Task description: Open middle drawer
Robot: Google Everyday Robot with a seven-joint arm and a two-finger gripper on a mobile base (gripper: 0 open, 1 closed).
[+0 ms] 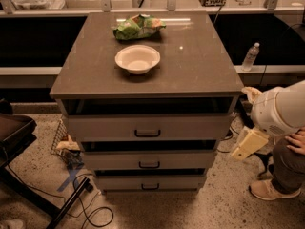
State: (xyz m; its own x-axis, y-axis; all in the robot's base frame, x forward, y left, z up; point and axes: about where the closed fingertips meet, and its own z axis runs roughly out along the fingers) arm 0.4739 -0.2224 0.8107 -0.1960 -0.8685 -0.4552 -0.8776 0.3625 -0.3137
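The grey cabinet (pixel 147 66) has three drawers stacked in its front. The middle drawer (pixel 190 159) is the light-grey front between the taller top drawer (pixel 190 127) and the low bottom drawer (pixel 186 182). It has a small dark bar handle (pixel 149 164) at its centre, and a dark strip of its interior shows above it. My gripper (pixel 248 144) is the cream-coloured end of the white arm (pixel 281 109). It hangs in the air to the right of the cabinet, about level with the top drawer and apart from it.
A white bowl (pixel 137 58) and a green chip bag (pixel 138 26) lie on the cabinet top. A water bottle (pixel 250 56) stands behind at the right. A person's hand (pixel 296 141) and shoe (pixel 271 190) are beside the arm. A black stand (pixel 16 137) and cables (pixel 90 209) are at the left.
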